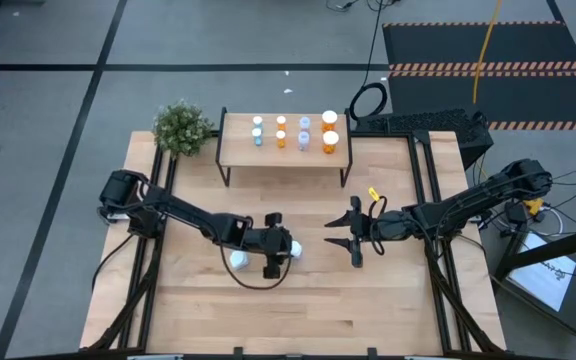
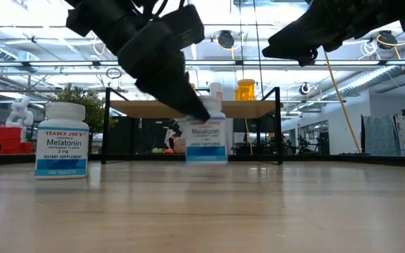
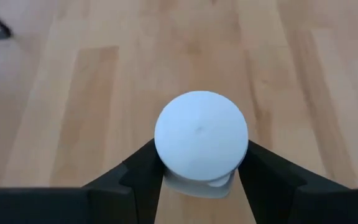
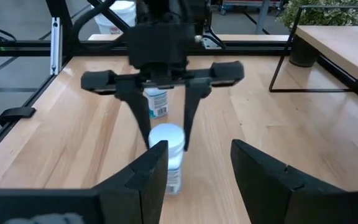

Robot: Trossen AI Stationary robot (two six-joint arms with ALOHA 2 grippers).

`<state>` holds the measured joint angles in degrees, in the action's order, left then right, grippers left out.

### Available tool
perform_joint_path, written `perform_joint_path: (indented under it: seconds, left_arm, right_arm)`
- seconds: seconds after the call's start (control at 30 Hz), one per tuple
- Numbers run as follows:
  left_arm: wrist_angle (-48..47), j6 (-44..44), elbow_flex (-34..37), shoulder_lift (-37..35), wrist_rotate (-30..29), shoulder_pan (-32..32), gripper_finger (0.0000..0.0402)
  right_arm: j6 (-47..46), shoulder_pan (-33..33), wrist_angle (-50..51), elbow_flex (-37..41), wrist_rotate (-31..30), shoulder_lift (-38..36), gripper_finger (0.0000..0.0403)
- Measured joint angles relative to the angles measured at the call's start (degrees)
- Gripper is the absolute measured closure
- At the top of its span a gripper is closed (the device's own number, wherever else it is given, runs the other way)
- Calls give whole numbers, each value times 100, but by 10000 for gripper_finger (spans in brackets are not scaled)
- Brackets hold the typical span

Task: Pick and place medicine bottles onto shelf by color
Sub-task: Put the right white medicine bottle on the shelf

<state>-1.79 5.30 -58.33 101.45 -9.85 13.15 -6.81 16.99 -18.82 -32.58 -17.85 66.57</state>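
Left gripper at mid-surface has a white bottle upright between its fingers, which flank the cap, contact uncertain; right gripper hangs just beside, fingers parted and empty; shelf at far edge.

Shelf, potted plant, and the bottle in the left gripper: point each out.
shelf [image 1: 238, 148]: high view, bare board left of the bottles.
potted plant [image 1: 182, 128]: high view, foliage.
white bottle [image 3: 201, 131]: left wrist view, cap top.
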Motion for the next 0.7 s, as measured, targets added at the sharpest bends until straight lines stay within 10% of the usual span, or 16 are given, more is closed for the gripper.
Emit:
perform_joint_path:
  seconds: [0.7]
  left_arm:
    - [-804,532,8,-507,-544,-125,213]
  right_arm:
    - [-2,-1,28,0,-2,-2,234]
